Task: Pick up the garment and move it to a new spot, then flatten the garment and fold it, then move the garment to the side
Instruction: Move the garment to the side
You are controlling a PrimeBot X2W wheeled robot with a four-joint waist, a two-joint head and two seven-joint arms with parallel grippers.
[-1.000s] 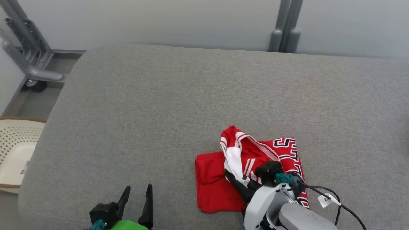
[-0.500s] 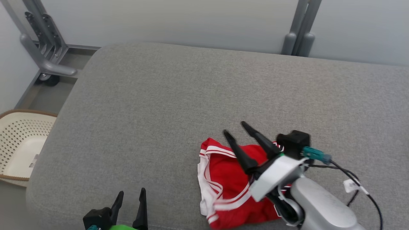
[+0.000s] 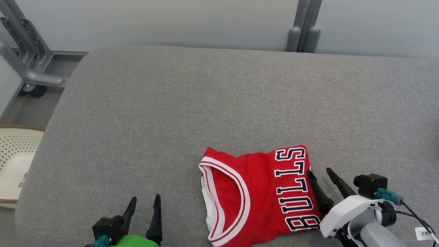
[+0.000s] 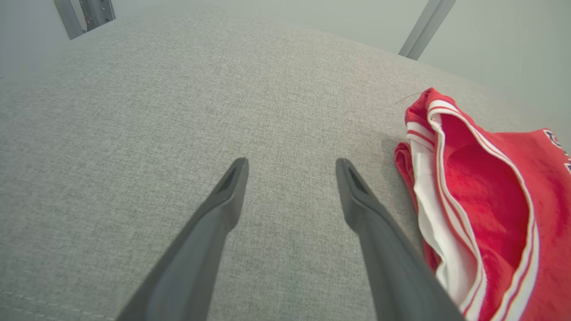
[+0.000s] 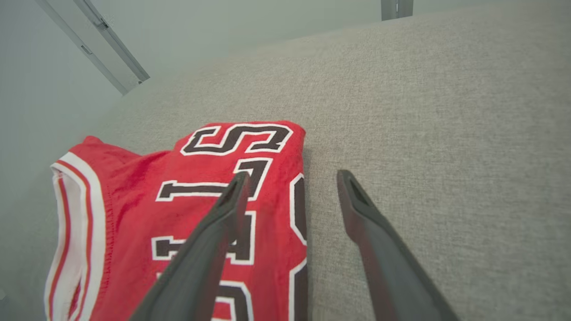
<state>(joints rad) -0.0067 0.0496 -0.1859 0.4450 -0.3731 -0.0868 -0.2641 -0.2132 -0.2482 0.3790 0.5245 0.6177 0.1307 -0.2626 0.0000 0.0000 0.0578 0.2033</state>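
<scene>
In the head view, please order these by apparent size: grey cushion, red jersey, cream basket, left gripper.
1. grey cushion
2. red jersey
3. cream basket and left gripper: look alike, both partly cropped, so not ranked.

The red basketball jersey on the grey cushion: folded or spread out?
Folded. The red basketball jersey lies as a compact rectangle on the grey cushion, layers stacked at its white-trimmed opening.

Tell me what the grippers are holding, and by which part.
Nothing: left gripper and right gripper stand open, the folded red jersey lying free on the grey fabric cushion.
</scene>
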